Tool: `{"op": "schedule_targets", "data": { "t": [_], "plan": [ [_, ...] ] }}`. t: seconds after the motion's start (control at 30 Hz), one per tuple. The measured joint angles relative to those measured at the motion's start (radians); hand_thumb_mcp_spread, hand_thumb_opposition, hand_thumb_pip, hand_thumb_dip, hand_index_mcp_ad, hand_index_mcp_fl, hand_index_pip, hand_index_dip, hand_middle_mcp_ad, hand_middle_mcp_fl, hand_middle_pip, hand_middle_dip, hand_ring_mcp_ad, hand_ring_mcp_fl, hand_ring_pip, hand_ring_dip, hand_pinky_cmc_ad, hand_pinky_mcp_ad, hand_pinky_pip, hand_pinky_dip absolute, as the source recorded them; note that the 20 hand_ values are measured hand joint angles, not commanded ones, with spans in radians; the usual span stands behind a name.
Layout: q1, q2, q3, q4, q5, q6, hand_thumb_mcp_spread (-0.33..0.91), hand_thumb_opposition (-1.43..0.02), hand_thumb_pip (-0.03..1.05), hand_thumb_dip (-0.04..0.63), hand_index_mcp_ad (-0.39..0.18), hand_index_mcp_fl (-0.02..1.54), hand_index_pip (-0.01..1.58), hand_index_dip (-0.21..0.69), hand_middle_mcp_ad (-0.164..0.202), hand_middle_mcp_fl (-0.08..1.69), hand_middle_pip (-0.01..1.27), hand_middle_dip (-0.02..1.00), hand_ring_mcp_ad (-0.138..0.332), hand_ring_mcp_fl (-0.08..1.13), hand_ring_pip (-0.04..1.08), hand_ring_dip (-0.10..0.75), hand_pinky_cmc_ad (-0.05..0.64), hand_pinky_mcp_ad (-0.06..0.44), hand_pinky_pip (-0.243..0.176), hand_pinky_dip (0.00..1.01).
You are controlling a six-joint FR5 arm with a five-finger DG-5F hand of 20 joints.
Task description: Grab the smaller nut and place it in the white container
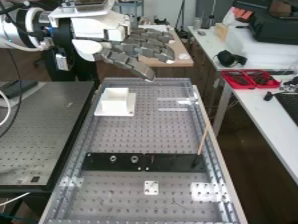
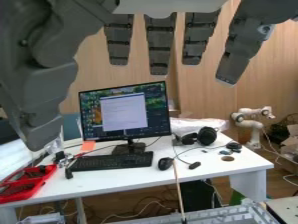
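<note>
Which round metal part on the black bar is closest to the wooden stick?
The larger nut; the smaller nut stands on its far side from the stick.

Soft light brightens the white table (image 2: 120,179), with dimness beneath; the monitor (image 2: 125,112) glows.

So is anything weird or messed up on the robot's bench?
Just one slightly odd thing: a thin stick slants up by the right end of the black bar in the high view. The white container looks upright, and I see no spill or damage.
</note>
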Motion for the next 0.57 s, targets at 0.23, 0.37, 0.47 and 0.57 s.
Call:
{"op": "schedule_targets", "data": {
  "t": [0.23,0.37,0.47,0.57],
  "plan": [
    [-0.007,0.013,-0.018,0.006,-0.013,-0.011,0.25,-0.75,0.52,0.126,-0.152,0.09,0.13,0.063,0.068,0.1,0.13,0.3,0.141,0.0,0.1,0.161,0.396,0.33,-0.079,0.51],
    [-0.004,0.017,-0.027,0.017,-0.013,-0.02,0.25,-0.75,0.52,0.126,-0.14,0.09,0.13,0.063,0.066,0.1,0.13,0.3,0.141,0.0,0.1,0.161,0.4,0.33,-0.079,0.51],
    [-0.004,0.017,-0.028,0.02,-0.015,-0.021,0.25,-0.75,0.52,0.126,-0.138,0.09,0.13,0.063,0.066,0.1,0.13,0.3,0.143,0.0,0.1,0.161,0.412,0.33,-0.079,0.51],
    [-0.004,0.018,-0.028,0.021,-0.018,-0.023,0.25,-0.75,0.52,0.126,-0.138,0.09,0.13,0.063,0.07,0.12,0.13,0.3,0.14,0.0,0.1,0.161,0.414,0.33,-0.079,0.51]
  ]
}}
